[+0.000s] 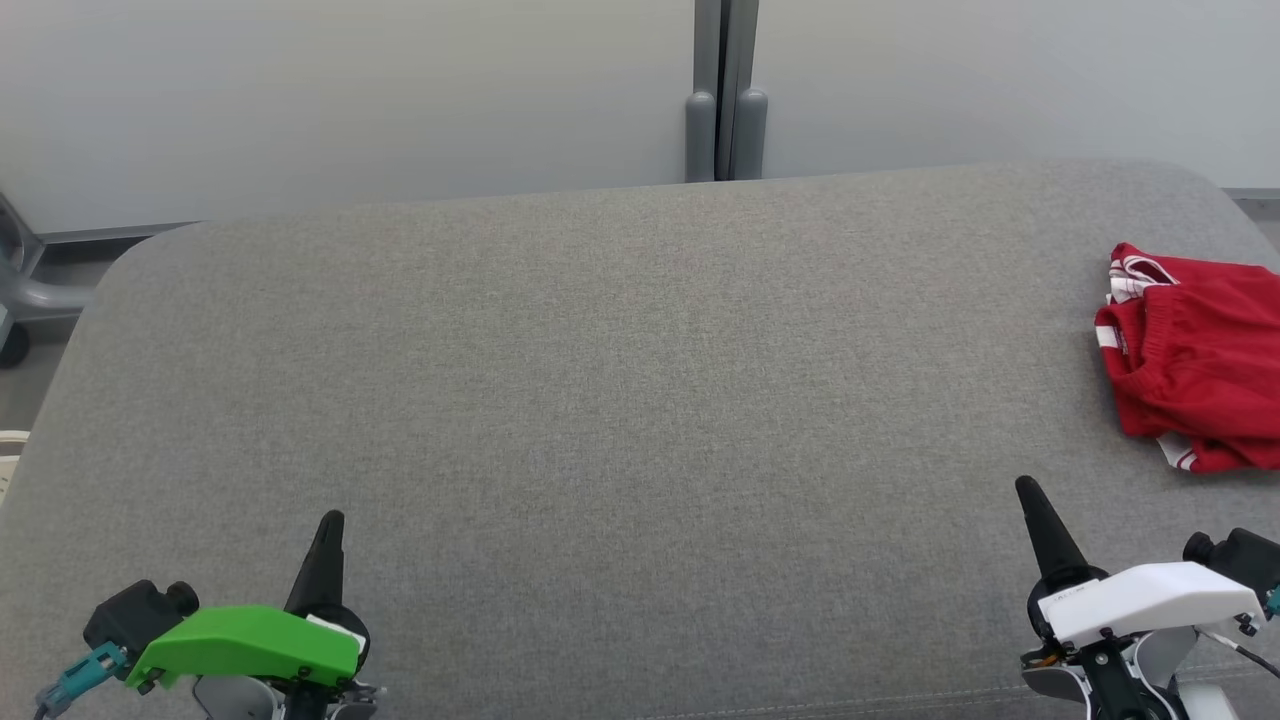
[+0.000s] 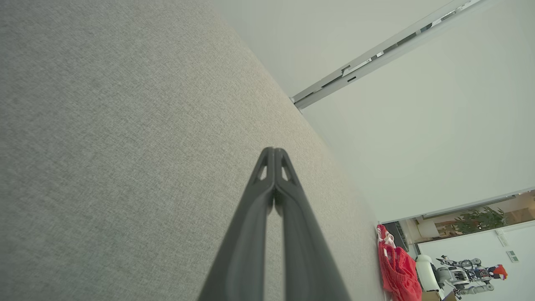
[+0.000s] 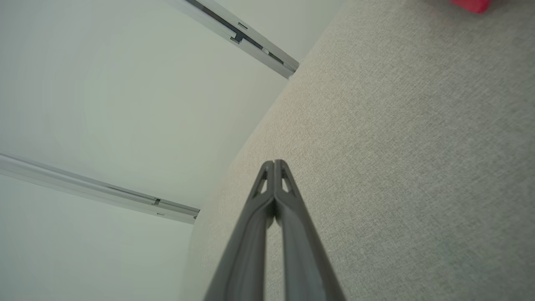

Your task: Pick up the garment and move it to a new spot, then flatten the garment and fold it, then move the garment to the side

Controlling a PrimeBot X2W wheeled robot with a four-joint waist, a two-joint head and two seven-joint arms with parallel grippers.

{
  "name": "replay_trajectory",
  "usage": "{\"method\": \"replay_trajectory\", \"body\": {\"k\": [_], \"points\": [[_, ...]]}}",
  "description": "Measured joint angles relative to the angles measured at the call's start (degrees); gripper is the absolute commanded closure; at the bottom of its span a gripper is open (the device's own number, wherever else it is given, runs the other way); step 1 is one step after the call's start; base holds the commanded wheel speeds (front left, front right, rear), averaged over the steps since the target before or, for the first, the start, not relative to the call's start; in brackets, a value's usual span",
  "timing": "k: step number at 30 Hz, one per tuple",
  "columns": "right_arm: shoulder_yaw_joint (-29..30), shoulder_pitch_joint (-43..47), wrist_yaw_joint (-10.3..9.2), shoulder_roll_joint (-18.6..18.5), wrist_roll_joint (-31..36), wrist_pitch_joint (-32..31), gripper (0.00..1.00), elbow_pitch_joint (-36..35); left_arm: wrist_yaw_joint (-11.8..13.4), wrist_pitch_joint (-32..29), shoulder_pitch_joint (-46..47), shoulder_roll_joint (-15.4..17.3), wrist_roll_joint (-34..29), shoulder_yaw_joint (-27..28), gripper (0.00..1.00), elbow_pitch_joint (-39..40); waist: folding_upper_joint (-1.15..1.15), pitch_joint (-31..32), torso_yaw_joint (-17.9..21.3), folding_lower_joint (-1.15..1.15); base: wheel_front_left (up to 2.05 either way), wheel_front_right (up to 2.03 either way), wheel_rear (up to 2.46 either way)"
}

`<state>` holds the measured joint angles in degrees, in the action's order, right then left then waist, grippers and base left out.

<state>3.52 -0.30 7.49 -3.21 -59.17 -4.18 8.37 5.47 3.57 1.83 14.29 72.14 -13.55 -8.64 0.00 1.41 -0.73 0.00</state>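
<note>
The garment is solid red with white striped trim at its edges. The surface is a uniform mid-grey fabric with a fine woven texture. The left gripper has black fingers, a bright green housing and a teal connector, while the right gripper has black fingers and a white housing. The wall is plain pale grey-white, divided by a darker grey post.

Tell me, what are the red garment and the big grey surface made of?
The red garment looks like soft matte cloth, perhaps knit: limp wrinkles, white-striped trim. The grey surface seems woven upholstery fabric, matte; a fine crisscross weave shows in the wrist views.
</note>
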Motion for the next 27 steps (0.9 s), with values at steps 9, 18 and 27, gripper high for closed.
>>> {"method": "replay_trajectory", "body": {"k": [9,18,27], "points": [[0.89,-0.35,0.0,-0.08,-5.3,-0.62,1.0,0.48,-2.02,-1.03,0.25,-1.65,3.41,2.47,1.0,-0.67,0.0,-0.19,0.09,0.0,0.0,0.0,0.0],[1.66,-0.74,-0.01,-0.1,-10.33,-1.27,1.0,0.89,-3.97,-1.99,0.62,-3.28,6.53,4.69,1.0,-1.11,0.0,-0.39,0.18,0.0,0.0,0.0,0.0],[2.44,-1.2,-0.01,-0.1,-14.82,-1.79,1.0,1.29,-5.7,-3.0,0.93,-4.81,9.36,6.83,1.0,-1.62,0.0,-0.58,0.27,0.0,0.0,0.0,0.0]]}}
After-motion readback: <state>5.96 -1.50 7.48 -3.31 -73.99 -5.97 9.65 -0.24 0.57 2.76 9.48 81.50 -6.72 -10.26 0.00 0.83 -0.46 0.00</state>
